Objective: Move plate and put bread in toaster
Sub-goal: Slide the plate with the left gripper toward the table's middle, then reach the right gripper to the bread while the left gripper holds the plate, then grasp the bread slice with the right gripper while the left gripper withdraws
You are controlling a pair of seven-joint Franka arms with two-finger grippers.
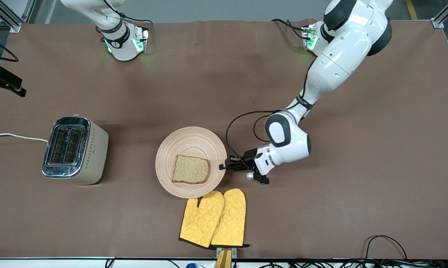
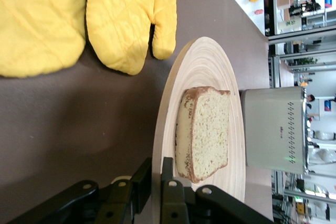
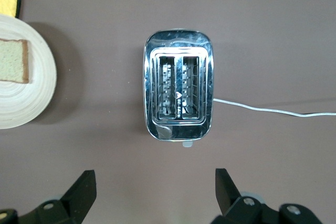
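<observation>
The pale wooden plate (image 1: 194, 143) is held up over mid-table with the bread slice (image 1: 191, 169) on it. My left gripper (image 1: 224, 166) is shut on the plate's rim at the side toward the left arm's end; in the left wrist view the two fingers (image 2: 173, 182) pinch the rim of the plate (image 2: 202, 72) beside the bread (image 2: 207, 129). The cream toaster (image 1: 75, 149) stands toward the right arm's end, both slots empty. My right gripper (image 3: 156, 192) is open and empty, high over the table beside the toaster (image 3: 178, 93); its hand shows at the left edge of the front view.
A pair of yellow oven mitts (image 1: 214, 219) lies nearer to the front camera than the plate, clear of its rim, and shows in the left wrist view (image 2: 79, 14). The toaster's white cord (image 1: 15, 136) runs to the table edge.
</observation>
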